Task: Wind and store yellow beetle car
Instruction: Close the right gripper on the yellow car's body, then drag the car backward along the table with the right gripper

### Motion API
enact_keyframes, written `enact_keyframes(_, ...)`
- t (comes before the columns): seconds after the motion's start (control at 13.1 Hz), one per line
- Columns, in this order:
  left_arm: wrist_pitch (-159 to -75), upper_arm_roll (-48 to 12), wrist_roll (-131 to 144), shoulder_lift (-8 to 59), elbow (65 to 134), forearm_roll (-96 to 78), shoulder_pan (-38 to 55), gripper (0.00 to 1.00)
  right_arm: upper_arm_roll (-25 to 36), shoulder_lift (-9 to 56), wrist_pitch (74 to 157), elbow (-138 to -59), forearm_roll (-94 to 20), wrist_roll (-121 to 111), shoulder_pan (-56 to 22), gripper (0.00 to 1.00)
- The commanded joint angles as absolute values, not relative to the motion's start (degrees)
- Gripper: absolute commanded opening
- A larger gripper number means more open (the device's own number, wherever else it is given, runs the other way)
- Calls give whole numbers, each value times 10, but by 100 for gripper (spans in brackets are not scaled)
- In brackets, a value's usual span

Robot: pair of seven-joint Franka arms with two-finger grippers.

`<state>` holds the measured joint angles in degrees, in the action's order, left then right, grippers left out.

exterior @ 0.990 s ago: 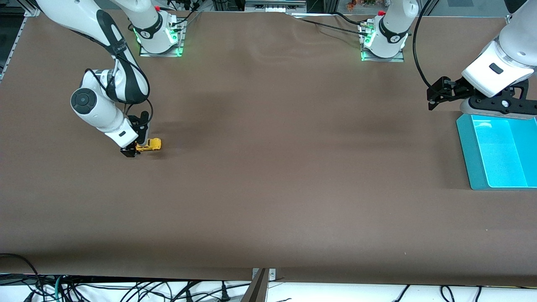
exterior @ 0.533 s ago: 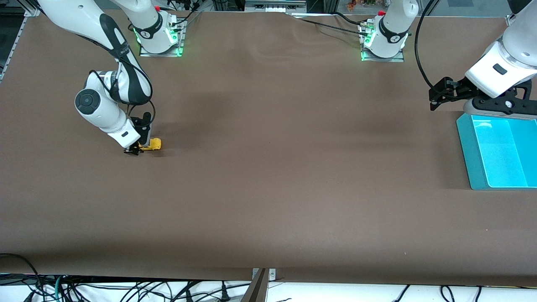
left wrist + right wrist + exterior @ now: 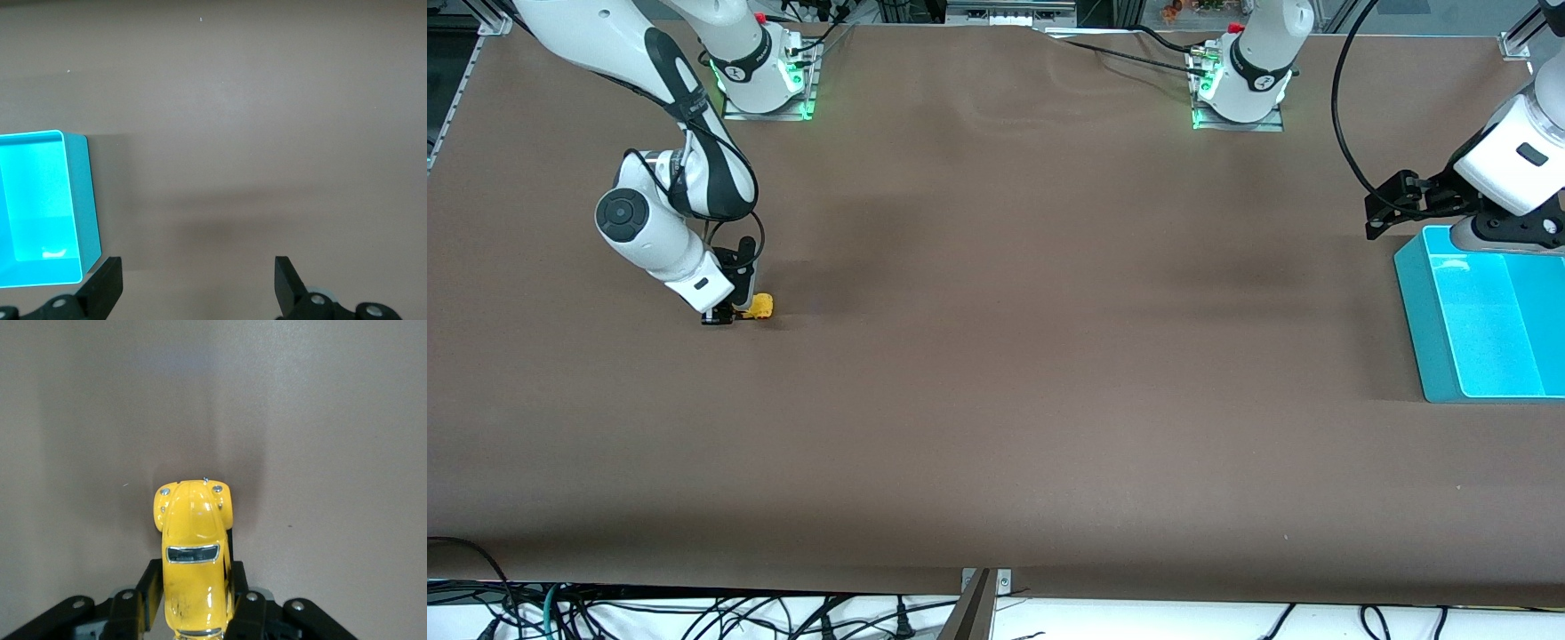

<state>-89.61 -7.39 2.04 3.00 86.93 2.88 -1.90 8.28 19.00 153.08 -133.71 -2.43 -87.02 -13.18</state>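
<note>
The yellow beetle car (image 3: 193, 540) stands on its wheels on the brown table, toward the right arm's end (image 3: 761, 307). My right gripper (image 3: 193, 579) is down at table level and shut on the car's rear half, one black finger (image 3: 151, 583) against each side. In the front view the right gripper (image 3: 727, 316) hides the car's rear, and its nose points toward the left arm's end. My left gripper (image 3: 1383, 209) hangs open beside the teal bin's (image 3: 1412, 302) corner. Its fingers (image 3: 107, 285) stand wide apart with nothing between them.
The teal bin (image 3: 85, 200) sits at the left arm's end of the table and shows nothing inside it. The arm bases (image 3: 763, 84) stand along the table's back edge. Cables lie below the front edge (image 3: 694, 613).
My right gripper has shut on the car's rear and the arm has shifted slightly toward the car. My left gripper has drifted toward its end of the table, still open.
</note>
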Motion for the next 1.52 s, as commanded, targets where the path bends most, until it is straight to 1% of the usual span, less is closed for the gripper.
enact_keyframes(0.0, -885, -75, 18, 36, 855, 16, -27, 100, 78, 189, 1540, -1342, -40, -875, -128, 10)
enact_keyframes(0.3, -880, -76, 18, 35, 856, 16, -28, 100, 68, 183, 1516, -1331, -56, -858, -128, 9)
enact_keyframes(0.53, -875, -77, 18, 35, 855, 15, -29, 100, 65, 194, 1536, -1332, -56, -862, -128, 9)
enact_keyframes(0.91, -875, -76, 18, 37, 854, 15, -32, 100, 65, 197, 1537, -1336, -57, -894, -127, 9)
enact_keyframes(1.45, -875, -76, 17, 38, 854, 11, -51, 100, 65, 200, 1535, -1337, -60, -964, -65, 9)
